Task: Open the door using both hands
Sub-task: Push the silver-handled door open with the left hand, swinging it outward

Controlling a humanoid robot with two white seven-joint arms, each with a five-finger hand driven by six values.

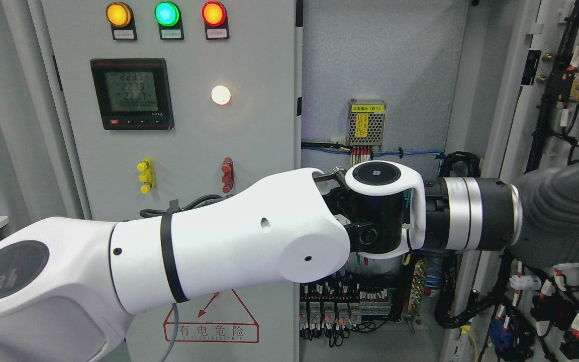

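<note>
Left arm: white jointed robot arm point(229, 241) entering from lower left, reaching across to the right, black cable strap around the forearm.
Left hand: dark grey gloved hand point(566, 211) at the right edge, past a black and silver wrist; fingers cut off by the frame, so open or closed cannot be told.
Right arm: not seen.
Right door: grey metal cabinet door point(500, 125) already swung open, standing edge-on just above and behind the wrist; contact with the hand cannot be told.
Left door: grey metal panel door point(184, 151) closed, well left of the hand, behind the forearm.
Lamps: 3 round lamps at the top of the left door, amber point(118, 14), green point(167, 13), red point(214, 13); 1 small white lamp point(220, 95) lit below.
Meter: black digital meter point(132, 93) with lit display, left of the white lamp.
Cabinet interior: perforated metal power supply point(367, 123) with yellow label, above the wrist joint; row of relays point(327, 311) with red lights below the elbow.
Warning: red triangle sign point(211, 324) low on the left door.
</note>
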